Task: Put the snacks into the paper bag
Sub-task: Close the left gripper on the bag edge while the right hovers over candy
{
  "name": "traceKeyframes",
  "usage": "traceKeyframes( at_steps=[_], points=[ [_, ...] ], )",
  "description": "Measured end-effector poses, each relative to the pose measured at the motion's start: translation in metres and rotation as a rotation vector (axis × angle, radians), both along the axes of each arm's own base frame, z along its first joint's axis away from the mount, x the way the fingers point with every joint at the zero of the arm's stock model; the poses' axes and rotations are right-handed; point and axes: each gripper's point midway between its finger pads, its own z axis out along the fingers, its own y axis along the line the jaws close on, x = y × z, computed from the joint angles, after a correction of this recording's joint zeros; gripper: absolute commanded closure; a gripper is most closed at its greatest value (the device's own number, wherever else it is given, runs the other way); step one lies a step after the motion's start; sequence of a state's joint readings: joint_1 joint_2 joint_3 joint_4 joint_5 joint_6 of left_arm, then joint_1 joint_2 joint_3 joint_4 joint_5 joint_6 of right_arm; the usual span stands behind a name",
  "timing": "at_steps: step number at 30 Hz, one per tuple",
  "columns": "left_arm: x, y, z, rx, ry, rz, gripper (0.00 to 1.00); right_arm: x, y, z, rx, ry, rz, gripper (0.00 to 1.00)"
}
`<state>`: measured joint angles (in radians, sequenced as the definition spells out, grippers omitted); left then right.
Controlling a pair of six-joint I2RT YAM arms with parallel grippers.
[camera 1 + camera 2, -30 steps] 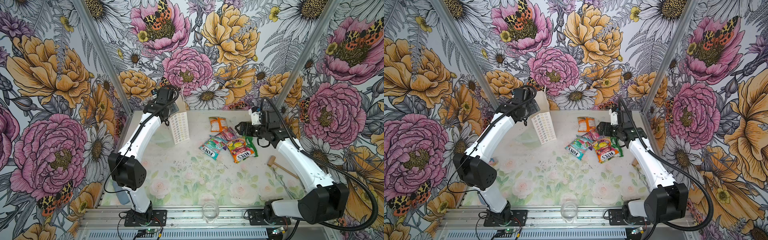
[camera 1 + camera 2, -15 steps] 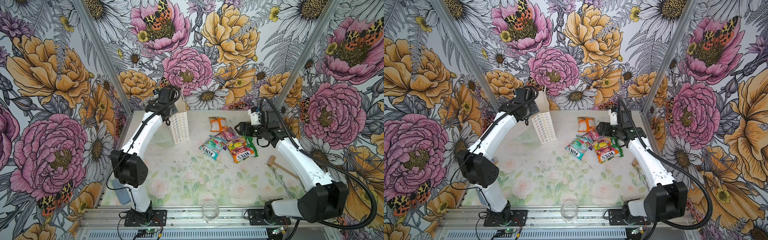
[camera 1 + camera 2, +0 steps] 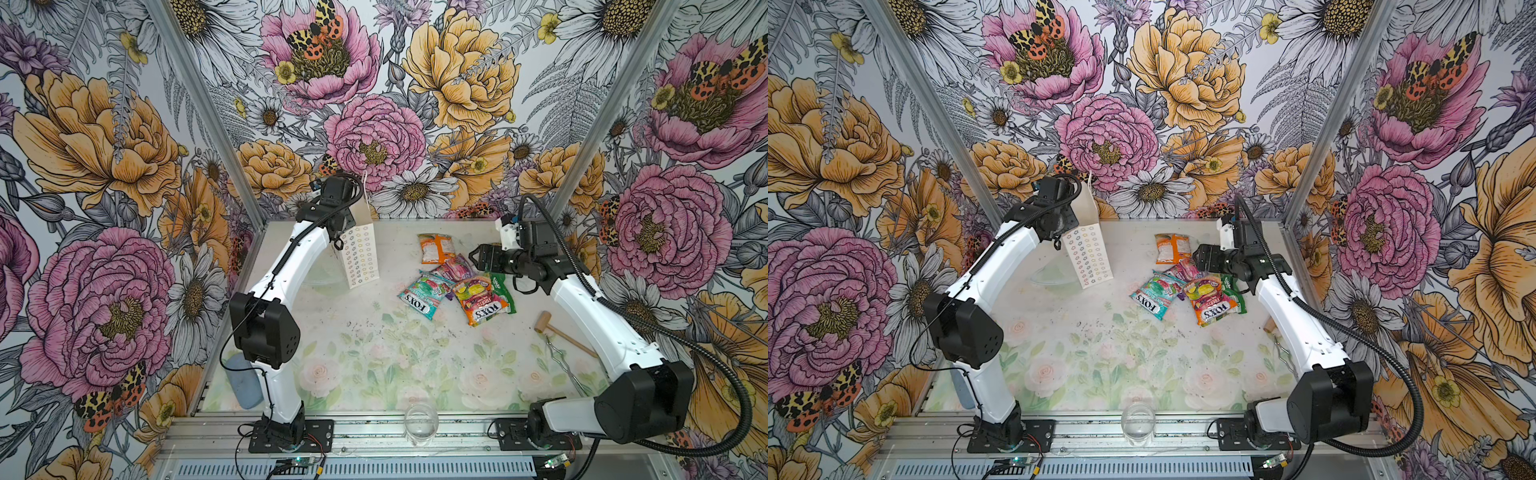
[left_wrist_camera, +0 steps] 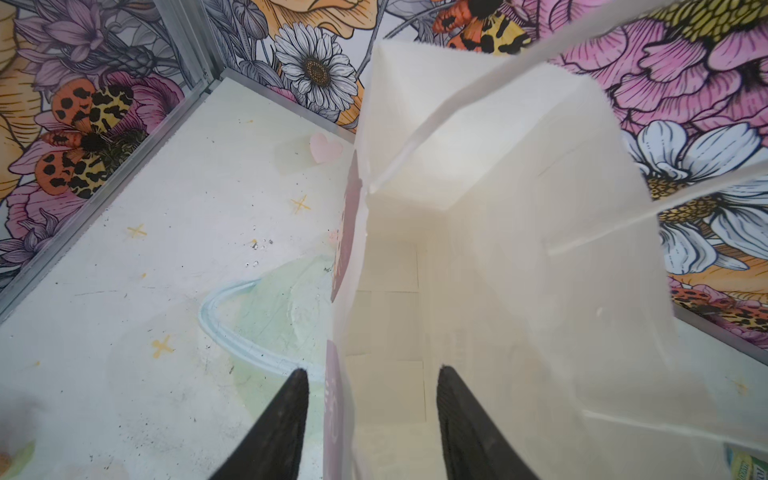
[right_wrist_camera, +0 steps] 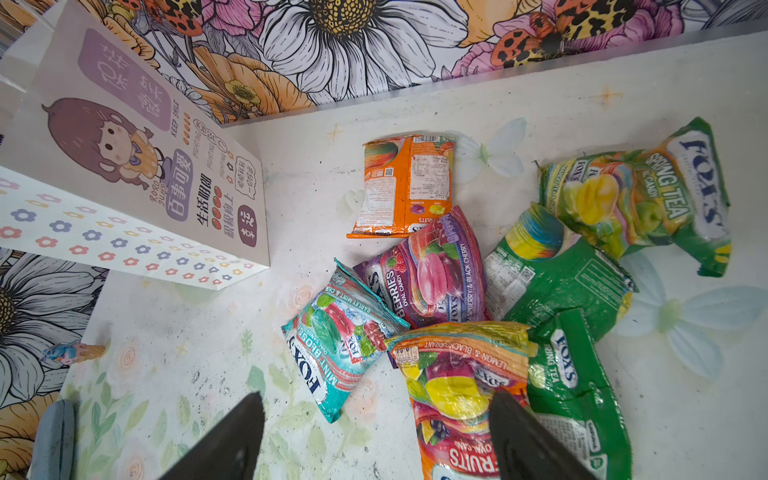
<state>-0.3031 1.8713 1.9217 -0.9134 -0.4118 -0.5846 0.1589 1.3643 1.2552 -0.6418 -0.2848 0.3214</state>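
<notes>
Paper bag (image 3: 360, 255) stands upright near the back edge of the surface (image 3: 374, 353), toward the back-left corner, mouth up and cord handles loose. Left fingers (image 4: 286, 415) are apart and straddle one bag wall at the rim, one outside and one inside. The paper sits between them with no pinch visible yet. What shows of the bag's inside is bare white paper. Snacks (image 3: 457, 282): seven packets clustered toward the back-right of the surface, all outside the bag. Right fingers (image 5: 232, 440) are spread wide and empty, over the lemon & blackcurrant packet (image 5: 461, 382), with the teal mint packet (image 5: 336, 345) just beside. Likely step: clamp the rim to steady the bag and hold it open while the other arm picks. To do it well, bite just that wall below the rim and keep clear of the cord. Don't tug, since a light empty bag should tip easily. The lemon packet looks topmost, so take it first, deep on the crimped end because glossy film tends to slip, then lift straight clear of its neighbours.
</notes>
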Motion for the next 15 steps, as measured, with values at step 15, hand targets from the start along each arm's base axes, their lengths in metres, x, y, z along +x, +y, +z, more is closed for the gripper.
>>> traceKeyframes(
  at_steps=[15],
  points=[
    [0.0006,0.0028,-0.0033,0.002,0.007,0.006,0.60,0.0004,0.0001,0.0005,0.002,-0.001,-0.002,0.15]
  ],
)
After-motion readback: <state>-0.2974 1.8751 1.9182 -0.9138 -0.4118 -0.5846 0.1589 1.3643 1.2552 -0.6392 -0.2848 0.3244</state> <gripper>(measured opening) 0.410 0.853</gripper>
